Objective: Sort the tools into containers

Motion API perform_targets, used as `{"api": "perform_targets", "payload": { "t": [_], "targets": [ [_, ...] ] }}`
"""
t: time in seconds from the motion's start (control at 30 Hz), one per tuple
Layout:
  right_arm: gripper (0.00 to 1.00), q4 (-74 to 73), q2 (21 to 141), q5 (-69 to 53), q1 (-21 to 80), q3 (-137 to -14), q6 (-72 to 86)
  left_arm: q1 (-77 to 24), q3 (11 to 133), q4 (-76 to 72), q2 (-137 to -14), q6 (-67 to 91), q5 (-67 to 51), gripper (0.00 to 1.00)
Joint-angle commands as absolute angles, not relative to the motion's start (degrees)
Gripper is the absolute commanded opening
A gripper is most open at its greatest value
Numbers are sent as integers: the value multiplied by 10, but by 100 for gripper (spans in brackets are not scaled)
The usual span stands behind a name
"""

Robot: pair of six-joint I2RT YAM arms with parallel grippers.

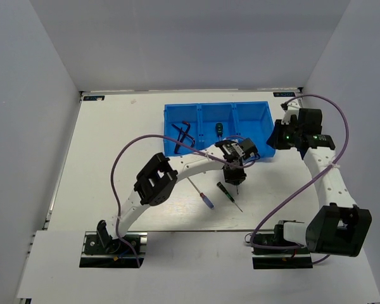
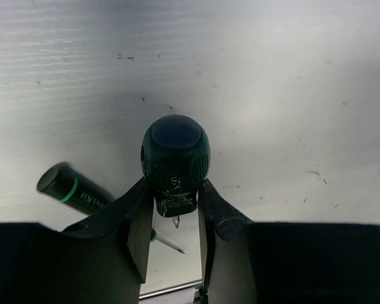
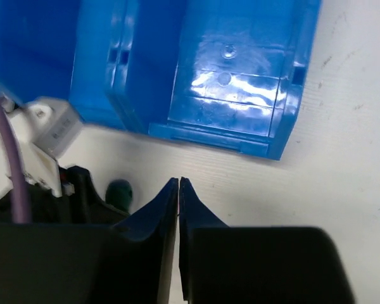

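Holding stubby screwdriver [image 2: 175, 145] pinched by handle in left end effector [image 2: 175, 193], above desk [image 2: 285, 76], near side of tray [image 1: 259, 107]. Right end effector [image 3: 178, 190] pressed together, empty. Step: transport. Next: reach far over compartment, release.

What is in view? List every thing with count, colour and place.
Tray: 1, bright blue, three compartments, far centre of table.
Hex keys: 2, dark, left compartment.
Green-handled screwdriver: 1, middle compartment.
Stubby screwdriver: 1, dark green, between left fingers.
Thin screwdriver: 1, black with green ring, on table beside it.
Blue-handled screwdriver: 1, on table.
Table: 1, white.
Cables: 2, purple, along arms.
Left fingers: black, shut on stubby screwdriver.
Right fingers: black, shut, empty, near right compartment.
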State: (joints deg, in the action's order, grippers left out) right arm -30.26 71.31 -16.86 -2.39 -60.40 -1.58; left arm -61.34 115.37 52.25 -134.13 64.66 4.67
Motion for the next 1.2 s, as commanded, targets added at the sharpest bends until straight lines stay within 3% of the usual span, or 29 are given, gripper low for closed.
{"api": "perform_targets", "payload": {
  "t": [0.0,0.03,0.27,0.3,0.33,0.43,0.53,0.57,0.67,0.77,1.03,1.17],
  "targets": [
    [5,-323,690,-253,-34,-599,-46,-624,1185,535,-1247,595,126,0],
    [0,-326,691,-266,-36,-596,-60,-619,1179,535,-1236,595,132,0],
    [0,-356,650,-399,-48,-525,-164,-569,1236,557,-1230,568,235,0],
    [3,-361,639,-406,-48,-513,-190,-562,1242,548,-1230,547,245,0],
    [16,-370,634,-422,-50,-511,-212,-554,1242,542,-1235,539,265,2],
    [36,-398,622,-446,-48,-492,-261,-526,1272,511,-1261,484,293,7],
    [51,-427,614,-471,-47,-472,-287,-497,1330,511,-1302,455,288,19],
    [57,-434,612,-491,-45,-458,-306,-491,1338,511,-1314,447,281,31],
    [64,-425,586,-502,-16,-418,-327,-478,1338,483,-1342,425,247,58],
    [66,-391,563,-457,22,-374,-318,-468,1344,476,-1342,411,230,68],
    [64,-266,620,-312,199,-342,-244,-479,1257,460,-1246,365,230,69],
    [64,-208,699,-213,275,-374,-185,-493,1107,437,-1108,350,236,60]
  ]
}}
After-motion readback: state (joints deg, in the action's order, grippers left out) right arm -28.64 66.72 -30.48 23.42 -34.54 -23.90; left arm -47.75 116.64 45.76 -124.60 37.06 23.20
